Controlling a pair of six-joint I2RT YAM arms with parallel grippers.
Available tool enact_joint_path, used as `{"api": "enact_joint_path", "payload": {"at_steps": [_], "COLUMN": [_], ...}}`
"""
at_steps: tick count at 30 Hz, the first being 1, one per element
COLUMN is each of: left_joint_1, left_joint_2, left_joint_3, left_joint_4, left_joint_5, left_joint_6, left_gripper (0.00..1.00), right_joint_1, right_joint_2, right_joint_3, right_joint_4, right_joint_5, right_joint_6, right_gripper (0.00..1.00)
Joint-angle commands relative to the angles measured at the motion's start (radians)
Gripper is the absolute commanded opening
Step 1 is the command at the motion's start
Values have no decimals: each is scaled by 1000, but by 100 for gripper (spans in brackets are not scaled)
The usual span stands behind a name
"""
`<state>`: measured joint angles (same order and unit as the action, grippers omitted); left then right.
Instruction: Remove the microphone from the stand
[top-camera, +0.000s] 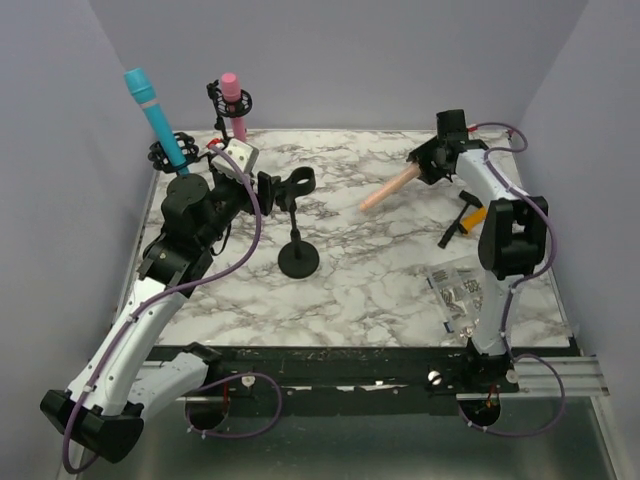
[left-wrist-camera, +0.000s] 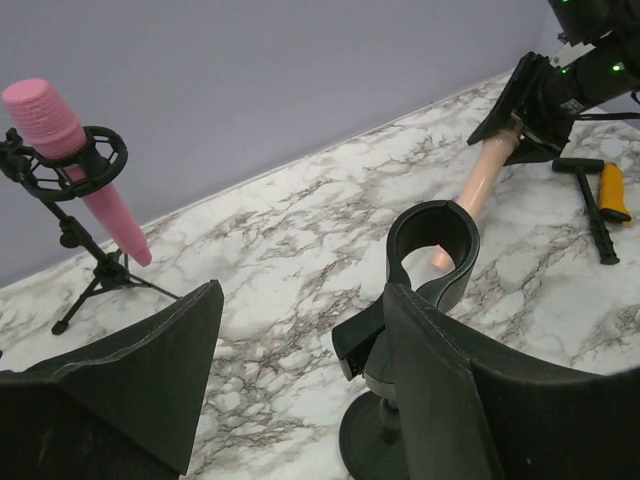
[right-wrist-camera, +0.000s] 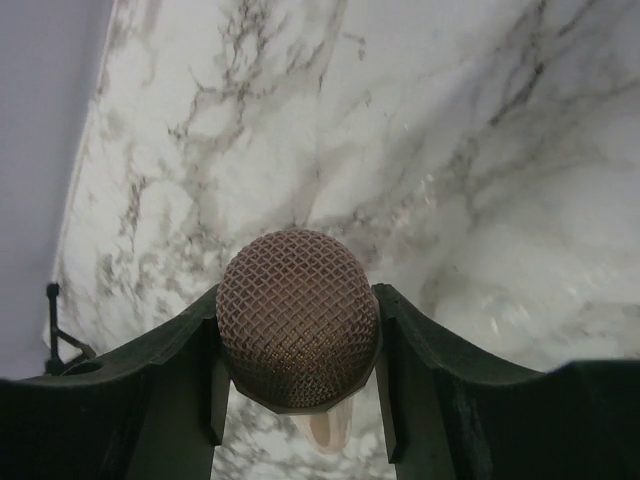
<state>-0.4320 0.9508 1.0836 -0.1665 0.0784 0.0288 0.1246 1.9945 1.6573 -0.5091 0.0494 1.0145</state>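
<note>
Currently the mic (top-camera: 388, 189) is out of the stand (top-camera: 298, 258) and in the right gripper (top-camera: 428, 163), well to the right of the stand, toward the far right of the table (top-camera: 380, 280). On my right wrist view both fingers (right-wrist-camera: 160, 390) press against the sides of the mesh head (right-wrist-camera: 298, 335): closed on the mic, with no gap on either side. The peach body slants down and left from the gripper toward the marble. I cannot tell whether its lower end touches the table.

The stand is upright mid-table on its round base, and its clip (left-wrist-camera: 436, 238) has nothing in it.

The left gripper (top-camera: 270, 188) sits just beside the clip, at clip height. Its jaws are spread wide and grip nothing. On the left wrist view the clip stands just ahead of the right finger (left-wrist-camera: 450, 400), much nearer to it than to the left one. I cannot confirm contact there.

Other items:
- The pink mic (top-camera: 234, 100) is held on its own tripod (left-wrist-camera: 100, 280) at the far edge.
- The blue mic (top-camera: 152, 112) is in another holder at the far left corner.
- A tool (top-camera: 470, 218) with an orange handle lies right of the mic, near the right arm.
- A clear bag (top-camera: 455, 292) of small parts lies nearer the front right.
</note>
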Motion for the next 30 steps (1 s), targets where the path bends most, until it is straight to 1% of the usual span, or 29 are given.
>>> {"api": "enact_joint_path", "payload": {"at_steps": [1,2,4,6,7,10,12,16,18,19,23,26,30], "left_joint_1": [-15,-17,-20,-20,-19,-19,-19,-19,-17,-15,-6,2,7], "left_joint_2": [-49,-51,-48,-42,-41,-41,-41,-37,-34,-32,-33,-37,-41], "left_joint_3": [-32,-41,-42,-38,-37,-36,-37,-40,-38,-37,-36,-38,-43], "left_joint_4": [21,32,35,30,30,33,36,41,42,42,43,47,52], "left_joint_5": [-71,-94,-91,-94,-95,-89,-81,-80,-79,-54,-39,-37,-28], "left_joint_6": [26,26,28,24,24,15,12,10,3,-2,-12,-14,-17], "left_gripper": [67,67,67,67,67,67,67,67,67,66,66,66,66], "right_joint_1": [-24,-33,-44,-53,-58,-73,-79,-84,-83,-84,-85,-84,-85], "right_joint_2": [238,301,397,458,478,500,515,536,543,547,550,546,546], "right_joint_3": [338,424,555,632,638,583,563,550,544,540,525,494,448], "right_joint_4": [-269,-301,-353,-381,-380,-326,-329,-327,-329,-328,-325,-305,-284], "right_joint_5": [-55,-55,-56,-55,-55,-77,-73,-55,-16,-12,-8,2,-3], "right_joint_6": [226,246,275,311,330,382,398,388,382,380,381,383,388], "right_gripper": [1,1,1,1,1,1,1,1,1,1,10,20,23]}}
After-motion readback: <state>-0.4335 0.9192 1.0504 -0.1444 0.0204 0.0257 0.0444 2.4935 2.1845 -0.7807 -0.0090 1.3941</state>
